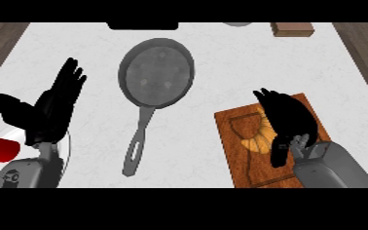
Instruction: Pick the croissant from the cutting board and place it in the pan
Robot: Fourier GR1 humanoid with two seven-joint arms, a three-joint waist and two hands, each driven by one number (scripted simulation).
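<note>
Left robot hand [54, 105]: resting well left of the pan, fingers straight and up, released, holding nothing.
Red thing [6, 148]: a small red shape at the view's left edge, below the left robot hand; what it is cannot be told.
Pan [156, 73]: grey, round, lying flat on the white table [215, 53], nothing in it; its handle [138, 139] runs down toward the near edge.
Black thing [142, 26]: at the far edge of the table, just beyond the pan, cut off by the view.
Board [248, 173]: brown wood, right of the pan's handle and apart from it.
Croissant [256, 137]: golden, lying on the board, right of the pan's handle, partly hidden by the right robot hand.
Right robot hand [291, 122]: over the board, open beside and over the croissant's right side, not grasping it yet.
Brown block [292, 29]: at the table's far edge, well right of the pan.
</note>
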